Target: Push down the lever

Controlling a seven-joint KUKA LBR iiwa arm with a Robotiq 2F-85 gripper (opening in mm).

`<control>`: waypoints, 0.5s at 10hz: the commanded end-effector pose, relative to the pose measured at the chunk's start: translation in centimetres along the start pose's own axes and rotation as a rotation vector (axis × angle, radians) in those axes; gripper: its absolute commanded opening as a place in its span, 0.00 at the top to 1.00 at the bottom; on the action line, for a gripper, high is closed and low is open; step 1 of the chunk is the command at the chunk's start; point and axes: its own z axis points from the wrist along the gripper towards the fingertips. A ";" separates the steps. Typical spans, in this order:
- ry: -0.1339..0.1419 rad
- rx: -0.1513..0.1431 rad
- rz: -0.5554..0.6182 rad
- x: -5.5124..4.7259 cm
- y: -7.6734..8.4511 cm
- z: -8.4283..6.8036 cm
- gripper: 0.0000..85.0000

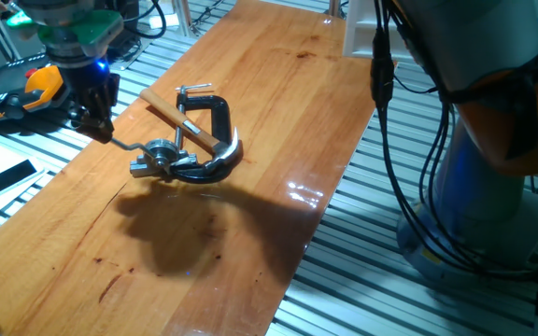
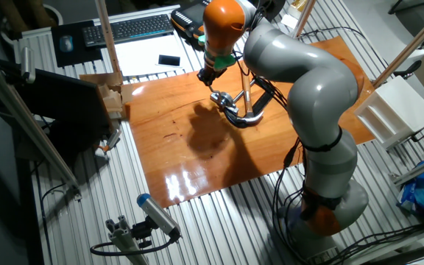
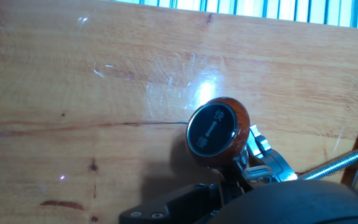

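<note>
The lever (image 1: pixel 138 147) is a thin silver rod that runs left from a silver fitting (image 1: pixel 162 159) on the wooden table (image 1: pixel 278 112). My gripper (image 1: pixel 101 131) stands over the rod's free end, its dark fingers together and touching or just above the tip. The hand view shows the red-brown knob (image 3: pixel 215 130) with its dark round face close below me. From the other fixed view, the gripper (image 2: pixel 206 73) is just left of the fitting (image 2: pixel 225 98). The knob is hidden behind my fingers in the fixed views.
A hammer with a light wooden handle (image 1: pixel 171 112) and a black C-clamp (image 1: pixel 218 107) lie right behind the fitting. The clamp's threaded bar (image 3: pixel 334 163) shows in the hand view. The table's left edge is near me, with an orange-black tool (image 1: pixel 26 93) and a phone (image 1: pixel 12 175) beyond it.
</note>
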 end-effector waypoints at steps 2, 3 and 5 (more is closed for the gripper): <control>0.000 0.000 0.000 -0.2 0.2 0.3 1.00; 0.000 0.000 0.001 -0.3 0.3 0.4 1.00; 0.005 0.001 0.006 -0.5 0.4 1.0 1.00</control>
